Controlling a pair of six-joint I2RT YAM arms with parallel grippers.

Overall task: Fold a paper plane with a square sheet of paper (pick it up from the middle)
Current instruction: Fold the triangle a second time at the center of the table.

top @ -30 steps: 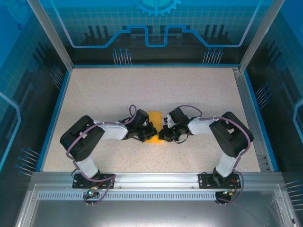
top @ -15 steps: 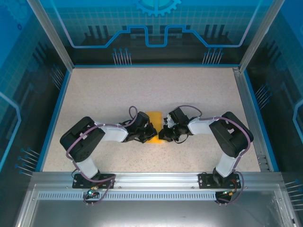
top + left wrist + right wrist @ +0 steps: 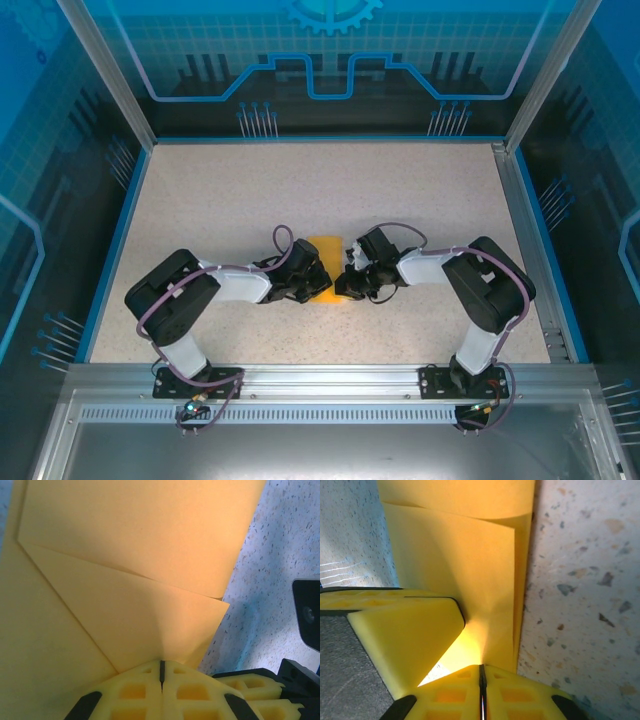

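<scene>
Left gripper (image 3: 316, 284) nearly still; right gripper (image 3: 346, 284) staying put. Orange sheet, folded into layered flaps, lying on speckled table (image 3: 250, 190) between both grippers. Both jaw pairs pressing together, each pinching sheet's edge, paper lying in smooth folds.
</scene>
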